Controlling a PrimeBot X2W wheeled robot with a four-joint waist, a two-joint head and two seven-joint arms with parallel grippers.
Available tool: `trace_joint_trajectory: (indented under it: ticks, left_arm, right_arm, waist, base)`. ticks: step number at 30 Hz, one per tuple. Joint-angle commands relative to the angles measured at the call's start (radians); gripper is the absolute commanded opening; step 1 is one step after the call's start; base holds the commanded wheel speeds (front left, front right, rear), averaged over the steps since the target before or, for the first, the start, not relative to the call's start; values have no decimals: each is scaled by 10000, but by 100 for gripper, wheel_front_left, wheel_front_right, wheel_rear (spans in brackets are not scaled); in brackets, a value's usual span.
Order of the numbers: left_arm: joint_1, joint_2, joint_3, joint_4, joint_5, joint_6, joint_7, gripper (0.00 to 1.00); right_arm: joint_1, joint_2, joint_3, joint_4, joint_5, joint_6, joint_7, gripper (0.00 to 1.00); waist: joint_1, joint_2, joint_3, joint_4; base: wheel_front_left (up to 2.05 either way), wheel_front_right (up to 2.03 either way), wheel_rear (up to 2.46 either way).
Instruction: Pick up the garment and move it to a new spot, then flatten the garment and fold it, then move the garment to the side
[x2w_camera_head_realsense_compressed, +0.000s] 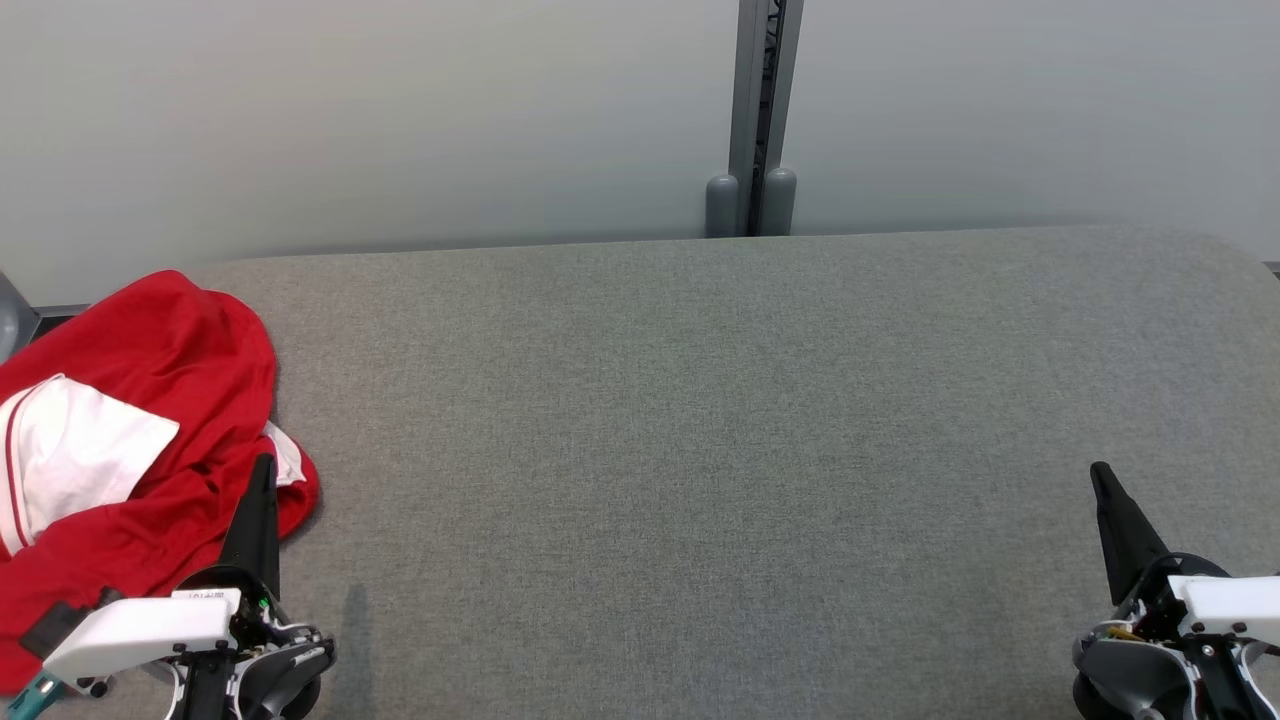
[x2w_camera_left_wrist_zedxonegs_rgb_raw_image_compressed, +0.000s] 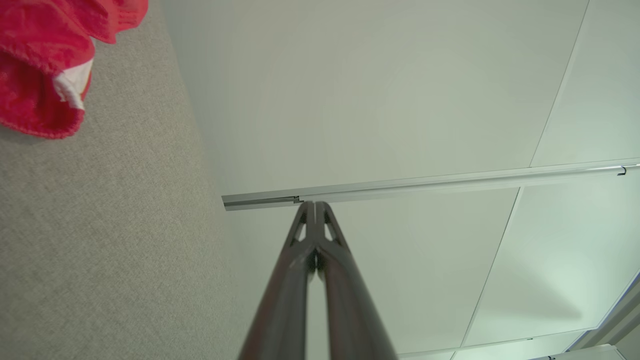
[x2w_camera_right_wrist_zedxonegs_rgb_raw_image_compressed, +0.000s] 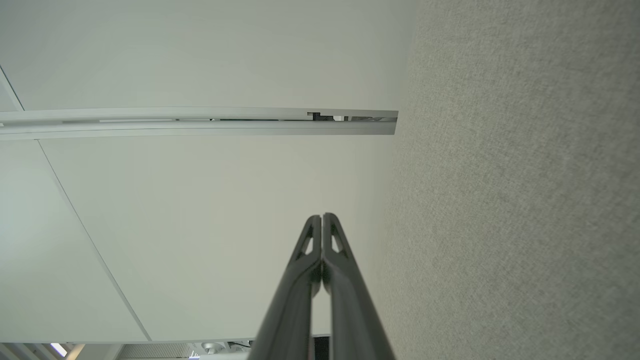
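Red garment (x2w_camera_head_realsense_compressed: 130, 450) is lying bunched at the worktop (x2w_camera_head_realsense_compressed: 700, 450) left edge, left gripper (x2w_camera_head_realsense_compressed: 263, 478) and right gripper (x2w_camera_head_realsense_compressed: 1103, 480) both sitting pressed together and empty, so a grab is risking catching one layer only or dragging it off the edge.

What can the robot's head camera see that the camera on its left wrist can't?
Head camera's extras: the right end effector, shut, at the lower right, and the big white panel with thin red stripes on the garment.
Left wrist camera's extras: long seams between the wall panels, and a close look at its own fingers pressed together.
Both share: the red garment lying crumpled on the grey table, the left end effector, shut, and the pale wall.
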Motion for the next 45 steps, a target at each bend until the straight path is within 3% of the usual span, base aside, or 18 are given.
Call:
trace_joint_trajectory:
  ticks: [1, 45]
  left_arm:
    - [-136, 29, 20, 4, -6, -34, 21, 0]
    - [-136, 29, 20, 4, -6, -34, 21, 0]
  right_arm:
    - [-41, -47, 3, 20, 5, 9, 8, 0]
    - [-41, -47, 3, 20, 5, 9, 7, 0]
  waist:
    - [0, -1, 0, 0]
    - [0, -1, 0, 0]
  base:
    - [0, 0, 0]
    - [0, 0, 0]
